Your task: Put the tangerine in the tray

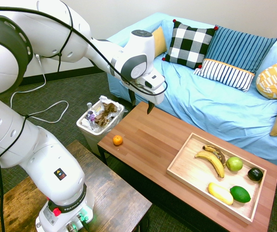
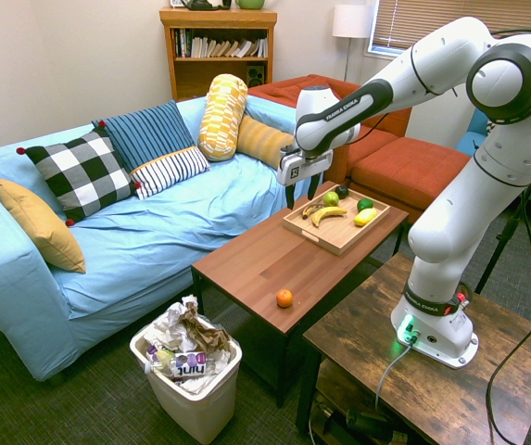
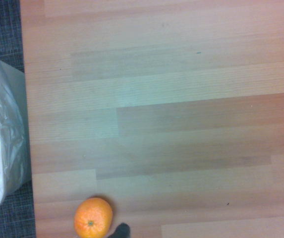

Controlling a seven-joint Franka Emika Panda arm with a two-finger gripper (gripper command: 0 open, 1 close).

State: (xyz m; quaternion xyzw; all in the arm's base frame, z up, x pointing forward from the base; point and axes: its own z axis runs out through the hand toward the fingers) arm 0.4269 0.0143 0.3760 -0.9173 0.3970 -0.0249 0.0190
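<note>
Sofa, blue, behind table. Coffee table, brown wood. Tray, pale wood, at table's 4 o'clock end. Gripper: above table, fingers spread wide, holding nothing. Tangerine: on table's 9 o'clock corner, well apart from tray.

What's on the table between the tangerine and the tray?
Nothing: only bare table between the tangerine and the tray, seen in both exterior views.

"FRANKA EMIKA" on arm, wastebasket packet print unreadable
</note>
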